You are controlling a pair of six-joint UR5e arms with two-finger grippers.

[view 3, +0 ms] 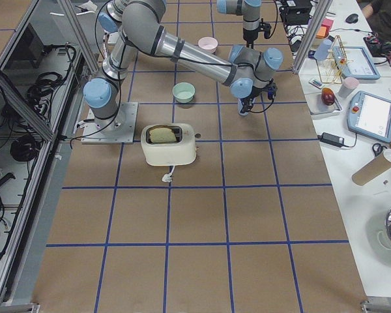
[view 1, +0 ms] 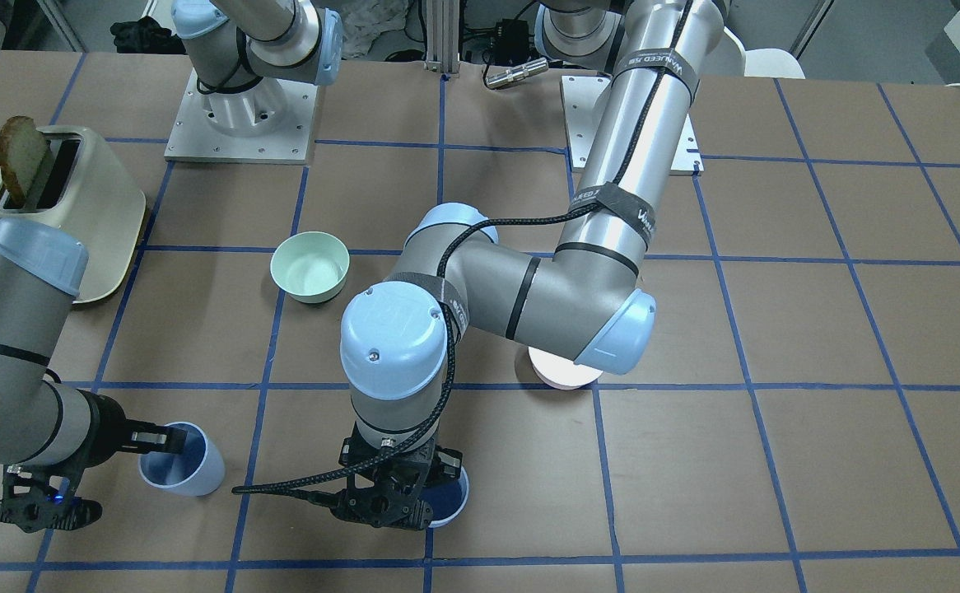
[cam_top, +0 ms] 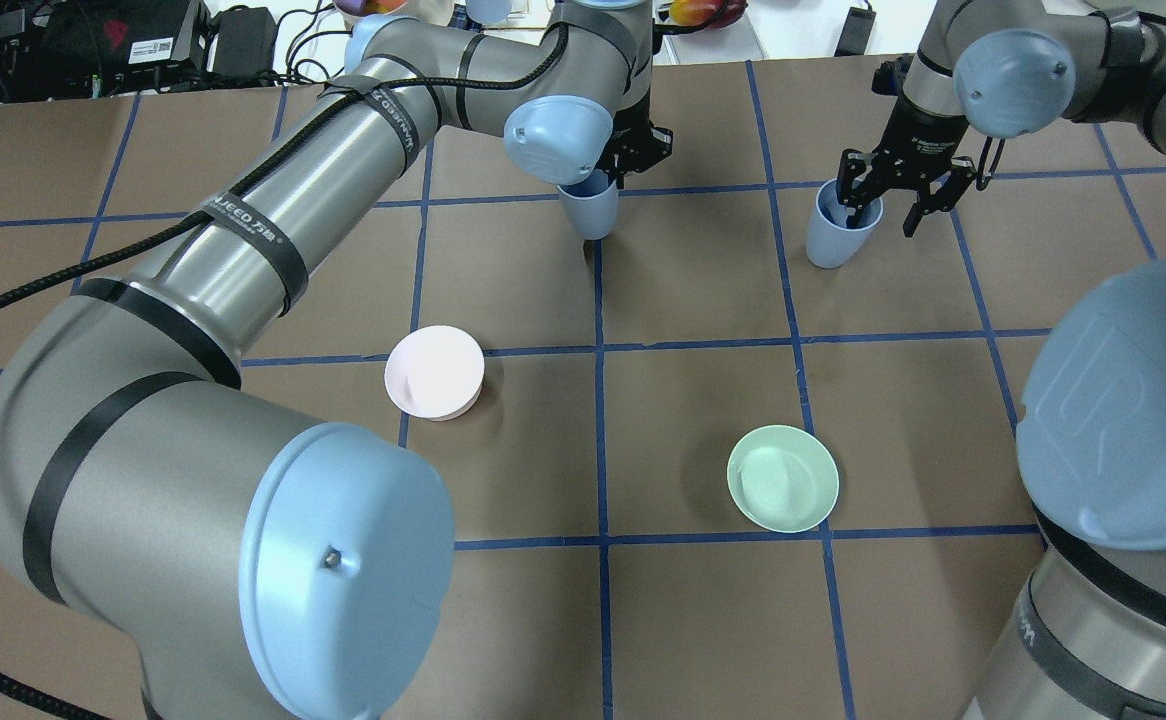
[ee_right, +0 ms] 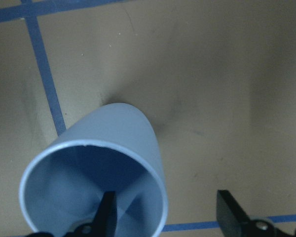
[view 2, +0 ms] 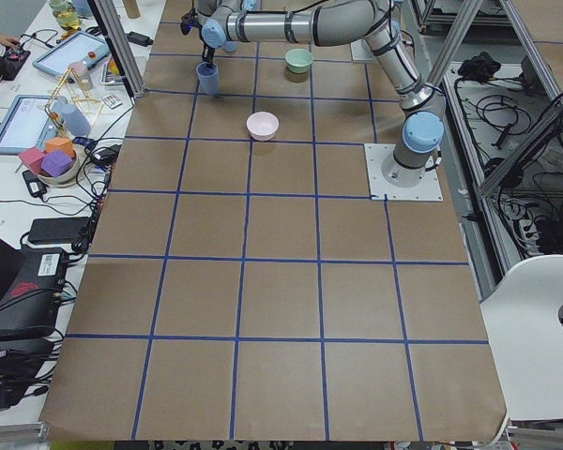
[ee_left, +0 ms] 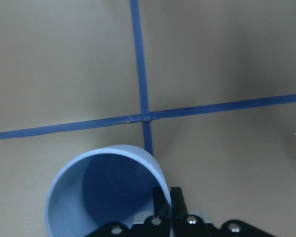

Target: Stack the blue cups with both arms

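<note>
Two periwinkle-blue, tapered plastic cups sit upright and well apart on the far half of the table, as the robot sees it. They are the left cup (cam_top: 588,212) and the right cup (cam_top: 833,235). Neither is inside the other, so the stacking itself has not been done.

The left gripper (ee_left: 166,195) is narrow, with its black fingers pinching the left cup's wall at the rim. Whether that cup rests on the table or is just clear of it cannot be told. The right gripper (ee_right: 166,195) is wide: one finger hangs inside the right cup and the other is outside, so the wall sits between them ungripped.

By this reading the task is early. One grasp is made and the other is only lined up. Closing, lifting, carrying one cup over the other and lowering it in all remain.

Nearer the robot, a pale pink round bowl (cam_top: 433,372) and a mint-green round bowl (cam_top: 783,478) sit on the brown, blue-taped table (cam_top: 703,620).
</note>
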